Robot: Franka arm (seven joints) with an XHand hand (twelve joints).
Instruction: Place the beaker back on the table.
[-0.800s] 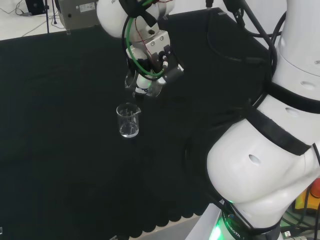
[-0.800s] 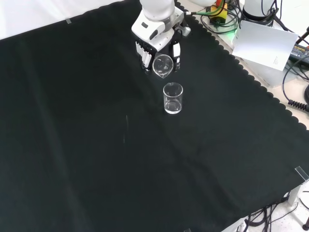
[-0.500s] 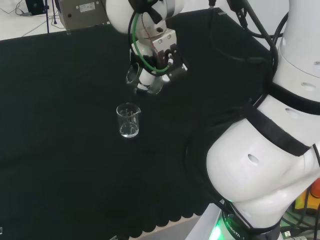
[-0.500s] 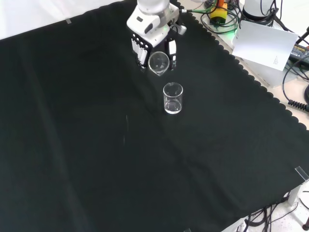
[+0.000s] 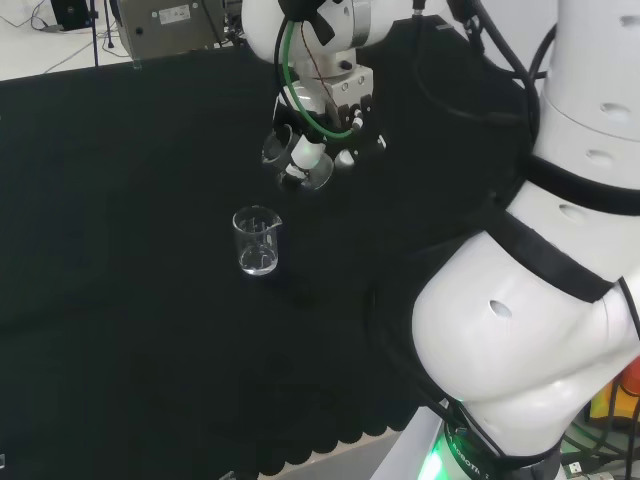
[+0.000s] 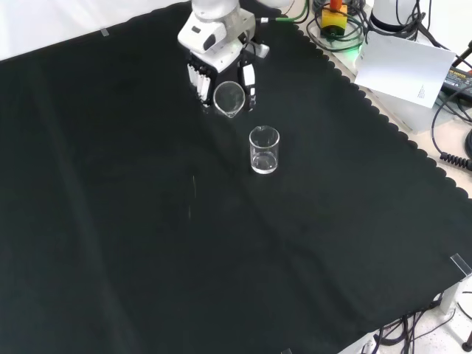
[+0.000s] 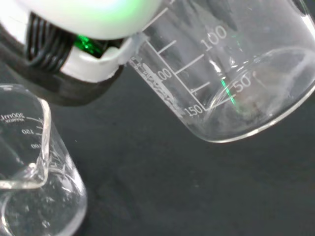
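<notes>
My hand [image 5: 322,142] [image 6: 215,63] hangs above the black cloth with its fingers curled round a clear glass beaker [image 5: 296,160] [image 6: 228,97] [image 7: 231,73]. That beaker is tilted, its mouth facing the front camera. A second clear beaker [image 5: 256,241] [image 6: 264,150] [image 7: 34,172] stands upright on the cloth, apart from the hand; in the front view it is below and to the right of the held one. The wrist view has the held beaker's printed scale close up and the standing beaker's rim beside it.
The black cloth [image 6: 147,221] spreads wide to the left and bottom of the front view. Its scalloped edge [image 6: 383,125] runs down the right side there, with cables and a white sheet [image 6: 405,70] beyond. The arm's white links [image 5: 540,300] fill the head view's right.
The hand with the tilted beaker has drifted away from the standing beaker, to the left in the front view. The standing beaker has not moved.
</notes>
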